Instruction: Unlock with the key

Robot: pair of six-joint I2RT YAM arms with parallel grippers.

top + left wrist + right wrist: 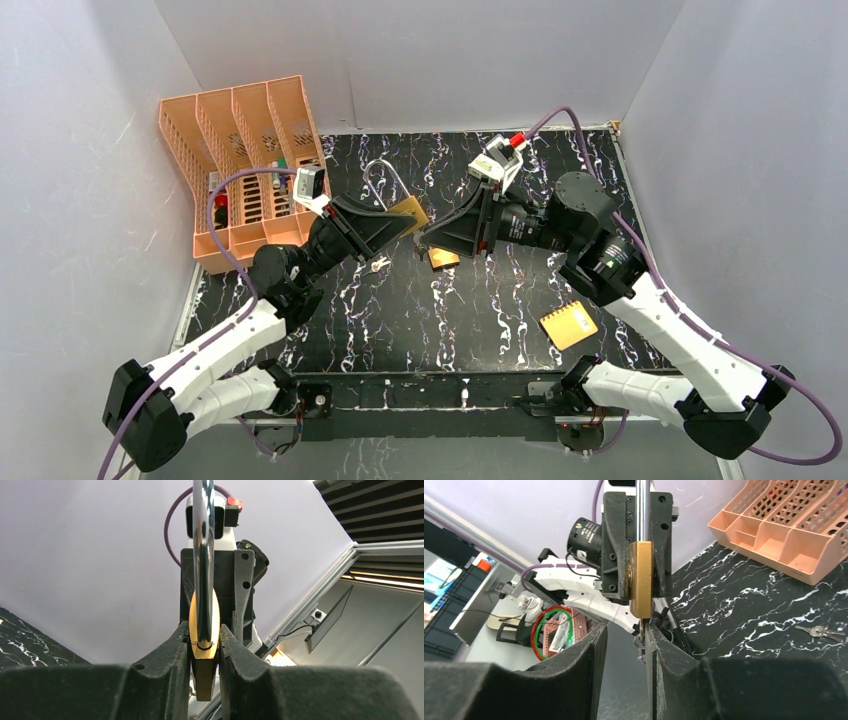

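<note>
My left gripper is shut on the body of a brass padlock and holds it above the table, its long steel shackle pointing away. In the right wrist view the padlock hangs right in front of my right gripper. A small silver key on a ring sticks out of the padlock's underside, beside the inner face of the right finger. The right jaws stand apart and grip nothing. From above, the two grippers meet nose to nose over the table's middle.
A second bunch of silver keys lies on the black marbled table below the left gripper. A small brass padlock lies under the grippers, a small yellow spiral notepad near the front right. An orange tray rack stands back left.
</note>
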